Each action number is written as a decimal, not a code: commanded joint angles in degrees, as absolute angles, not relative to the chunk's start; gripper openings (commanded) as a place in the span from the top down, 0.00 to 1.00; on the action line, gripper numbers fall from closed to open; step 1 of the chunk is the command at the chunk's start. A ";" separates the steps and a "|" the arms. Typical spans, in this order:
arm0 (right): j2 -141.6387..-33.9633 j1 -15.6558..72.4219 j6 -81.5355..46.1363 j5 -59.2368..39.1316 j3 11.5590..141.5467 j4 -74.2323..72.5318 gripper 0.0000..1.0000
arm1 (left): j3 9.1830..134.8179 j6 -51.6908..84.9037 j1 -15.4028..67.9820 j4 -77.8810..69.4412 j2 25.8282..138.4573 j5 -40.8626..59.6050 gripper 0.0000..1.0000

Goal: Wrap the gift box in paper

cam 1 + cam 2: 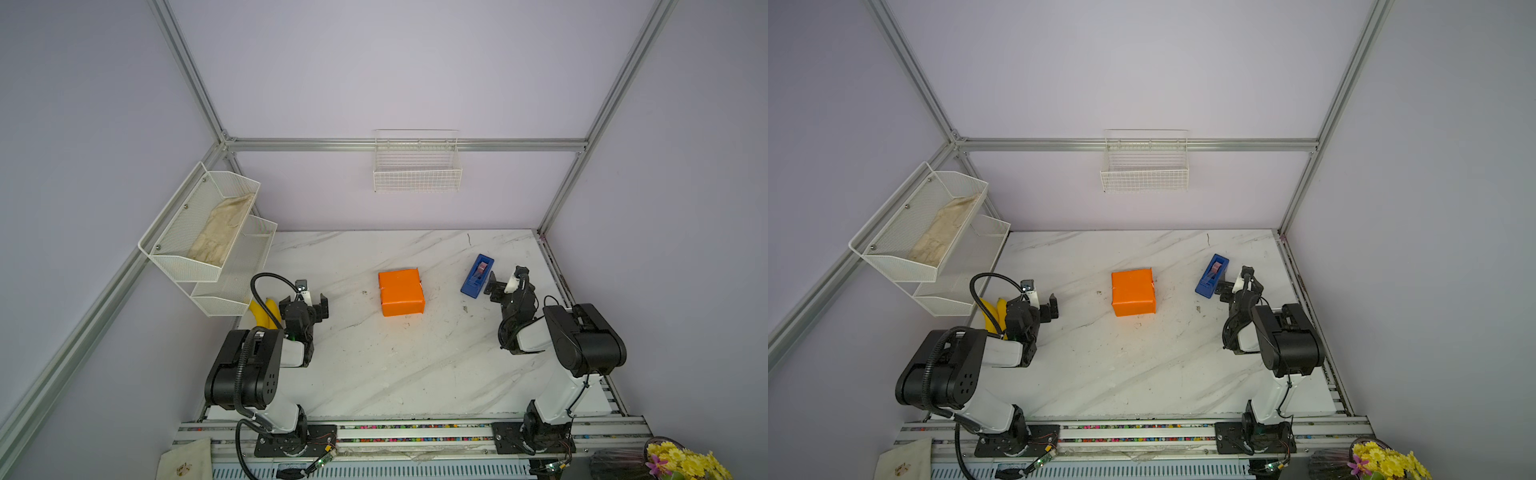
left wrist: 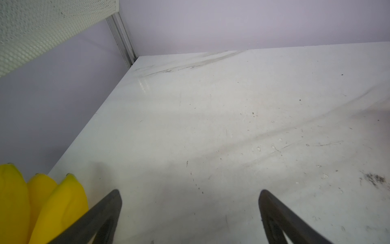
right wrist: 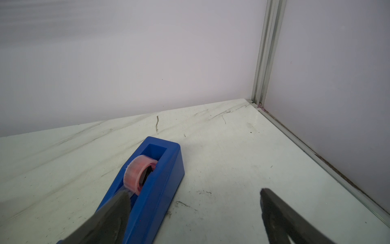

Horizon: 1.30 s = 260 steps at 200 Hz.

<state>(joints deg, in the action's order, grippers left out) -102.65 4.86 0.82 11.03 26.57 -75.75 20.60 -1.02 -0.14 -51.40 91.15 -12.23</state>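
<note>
- Pincer status first: the left pincer (image 1: 305, 302), lower left of a top view, has its jaws spread wide with nothing between them. The right pincer (image 1: 508, 280), over at the right, is spread just as wide and isn't gripping anything either.
- Worktop (image 1: 374, 374) is white marble-look and fairly smooth, so I'd guess a light parcel slides on it instead of staying put.
- Paper (image 1: 401, 291) sits mid-frame as a tight orange block, well apart from both arms. The gift box is hidden under it, so the wrap looks pretty much done to me.
- Handling guess: light, with stiff walls under a thin skin that dents, creases or tears easily. I'd take it across two flat opposite sides, squeezing gently, and stay off the folded ends where the flaps could pop open.
- Tape dispenser (image 1: 478, 277), bright blue, lies just beside one right finger. Can't tell if they touch.
- Bananas (image 1: 266, 313), yellow, sit by the left arm.
</note>
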 commanded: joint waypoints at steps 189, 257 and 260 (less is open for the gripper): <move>-101.97 5.12 2.28 10.72 26.55 -76.40 0.03 | 22.06 0.26 -0.14 -53.10 89.87 -9.53 0.00; -102.08 5.19 2.29 10.81 26.78 -76.08 0.03 | 22.06 0.25 -0.09 -53.16 89.85 -9.51 0.00; -101.98 5.19 2.40 10.85 26.66 -76.25 0.03 | 22.06 0.23 -0.10 -53.18 89.84 -9.55 0.00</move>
<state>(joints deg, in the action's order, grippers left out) -102.65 4.89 0.97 10.87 26.57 -75.18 20.60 -0.60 -0.01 -50.94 91.15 -10.00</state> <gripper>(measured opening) 0.974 0.995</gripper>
